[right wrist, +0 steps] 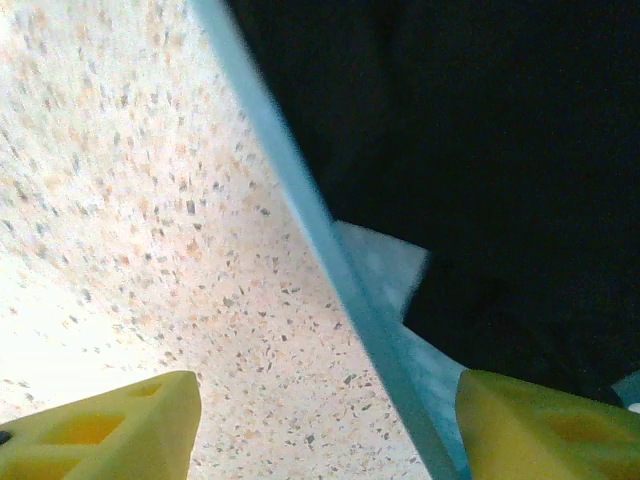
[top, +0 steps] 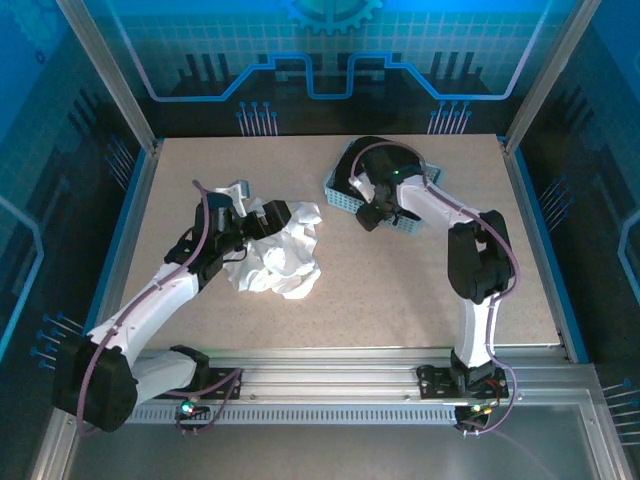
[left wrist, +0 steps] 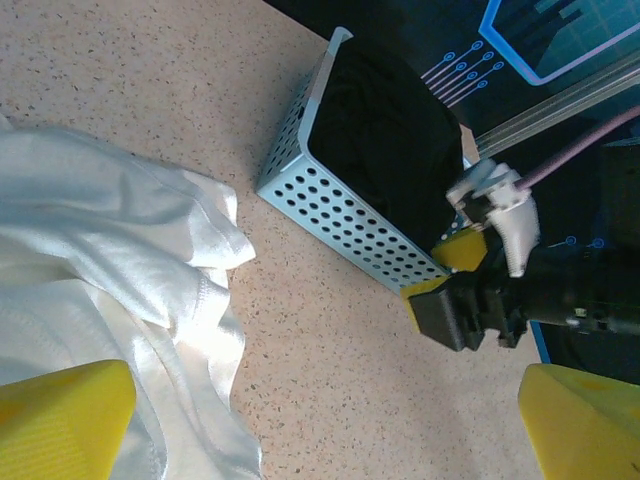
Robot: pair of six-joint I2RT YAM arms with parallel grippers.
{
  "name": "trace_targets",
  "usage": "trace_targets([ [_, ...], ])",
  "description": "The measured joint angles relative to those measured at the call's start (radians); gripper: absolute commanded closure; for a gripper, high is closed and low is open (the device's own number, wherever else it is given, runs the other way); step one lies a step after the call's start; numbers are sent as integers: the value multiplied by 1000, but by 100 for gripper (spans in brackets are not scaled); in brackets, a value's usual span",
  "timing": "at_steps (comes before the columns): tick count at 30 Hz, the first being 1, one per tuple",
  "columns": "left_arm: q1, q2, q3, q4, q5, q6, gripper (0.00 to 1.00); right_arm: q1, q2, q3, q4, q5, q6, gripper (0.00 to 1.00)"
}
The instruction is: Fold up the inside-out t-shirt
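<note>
Two grippers stand parted: left gripper (left wrist: 325,415) above the crumpled white cloth t-shirt (top: 285,255), centre-left on the speckled beige tabletop (top: 400,290); right gripper (right wrist: 325,420) straddling a wall of the perforated pale-blue basket (top: 345,200). Black cloth (left wrist: 385,140) fills that basket.

From 12 to 5 o'clock runs a straight light blue basket rim (right wrist: 330,250). At 2 o'clock lies dark black cloth (right wrist: 480,130), and at 9 the speckled beige tabletop (right wrist: 130,200). The right gripper (right wrist: 325,430) shows its yellow fingertips (right wrist: 100,425) spread at 7 and 5.
</note>
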Motion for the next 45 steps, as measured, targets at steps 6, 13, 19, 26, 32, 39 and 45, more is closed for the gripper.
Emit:
trace_targets([
  [6,0,0,0,2,0,1,1,-45,35,43,-14,8,4,77],
  [13,0,0,0,3,0,1,1,-240,74,141,-51,27,12,91],
  [19,0,0,0,2,0,5,1,-421,209,335,-79,135,59,94],
  [26,0,0,-4,2,-3,15,1,-469,362,551,-148,200,54,95],
  [32,0,0,-10,1,-5,30,1,-478,482,746,-203,251,43,82],
  [39,0,7,-10,-33,-58,57,1,-495,568,912,-282,334,93,33],
  [45,63,1,-47,-79,-124,66,1,-471,380,712,-253,289,142,16],
])
